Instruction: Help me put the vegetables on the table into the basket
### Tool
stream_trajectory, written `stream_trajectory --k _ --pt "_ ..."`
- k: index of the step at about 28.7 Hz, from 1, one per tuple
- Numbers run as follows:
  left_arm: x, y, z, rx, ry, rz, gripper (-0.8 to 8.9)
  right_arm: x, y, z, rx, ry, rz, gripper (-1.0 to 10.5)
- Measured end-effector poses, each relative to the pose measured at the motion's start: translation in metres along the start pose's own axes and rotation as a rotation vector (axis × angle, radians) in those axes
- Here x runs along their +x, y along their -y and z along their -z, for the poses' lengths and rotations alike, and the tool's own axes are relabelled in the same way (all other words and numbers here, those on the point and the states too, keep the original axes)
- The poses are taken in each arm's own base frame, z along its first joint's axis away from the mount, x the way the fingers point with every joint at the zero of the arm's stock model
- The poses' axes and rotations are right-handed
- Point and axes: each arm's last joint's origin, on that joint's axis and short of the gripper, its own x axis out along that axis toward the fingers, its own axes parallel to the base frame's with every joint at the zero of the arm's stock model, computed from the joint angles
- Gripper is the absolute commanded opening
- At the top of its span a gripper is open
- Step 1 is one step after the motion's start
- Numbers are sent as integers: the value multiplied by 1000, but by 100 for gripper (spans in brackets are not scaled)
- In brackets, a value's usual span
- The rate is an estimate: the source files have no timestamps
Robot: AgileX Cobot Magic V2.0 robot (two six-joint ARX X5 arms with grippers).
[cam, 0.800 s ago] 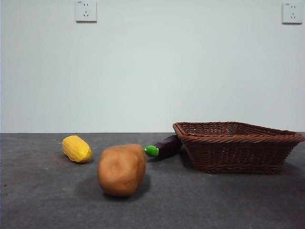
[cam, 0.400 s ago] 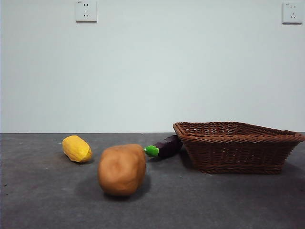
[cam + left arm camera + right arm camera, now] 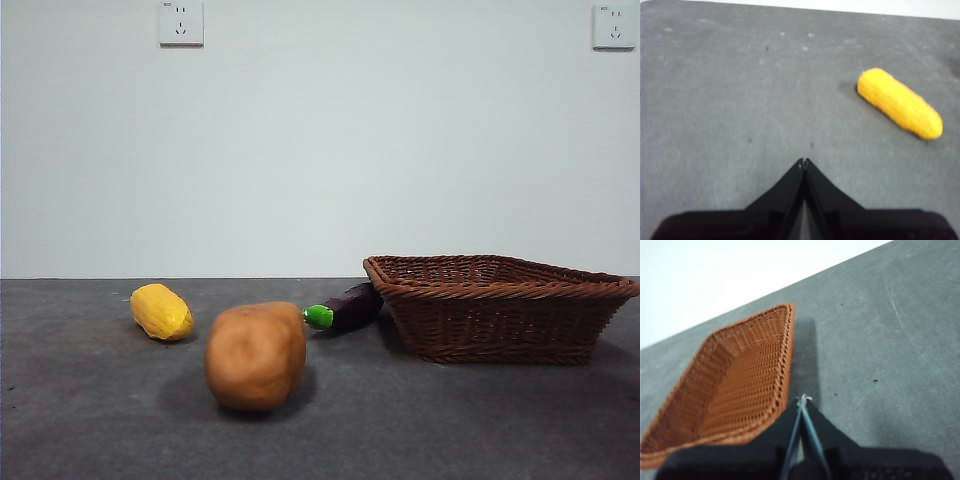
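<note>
In the front view a tan-brown potato (image 3: pixel 256 355) lies on the dark grey table (image 3: pixel 100 420) nearest the camera. A yellow corn cob (image 3: pixel 161 311) lies behind it to the left. A purple eggplant (image 3: pixel 345 307) with a green cap lies against the left side of the brown wicker basket (image 3: pixel 500 305), which is empty. Neither arm shows in the front view. My left gripper (image 3: pixel 804 161) is shut and empty above bare table, the corn cob (image 3: pixel 900 103) ahead of it and apart. My right gripper (image 3: pixel 803 400) is shut and empty beside the basket (image 3: pixel 735 375).
A white wall stands behind the table with two sockets (image 3: pixel 181 23) high up. Bare table lies left of the corn and in front of the basket.
</note>
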Motion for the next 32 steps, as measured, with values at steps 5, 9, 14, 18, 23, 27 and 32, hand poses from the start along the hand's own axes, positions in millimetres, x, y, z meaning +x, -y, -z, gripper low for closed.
stream_trajectory --k 5,9,14,18,23,27,32 --pt "-6 3 -32 -11 53 5 -6 -4 -8 -20 27 19 -8 -8" --pt "-9 6 -56 -9 78 29 -5 -3 -15 -35 32 -11 -9 -8" --pt "-11 10 -82 -4 92 109 -4 6 -25 -54 44 -124 -71 -8" --pt "-8 13 -94 -7 79 163 -4 16 -31 -67 80 -291 -57 0" --pt "0 15 -88 -110 -75 262 -4 34 -37 -81 113 -452 -2 0" --pt "6 18 -89 -169 -166 366 -4 45 -44 -97 139 -558 8 1" --pt "16 20 -87 -221 -320 423 -4 68 -51 -112 142 -687 -54 80"
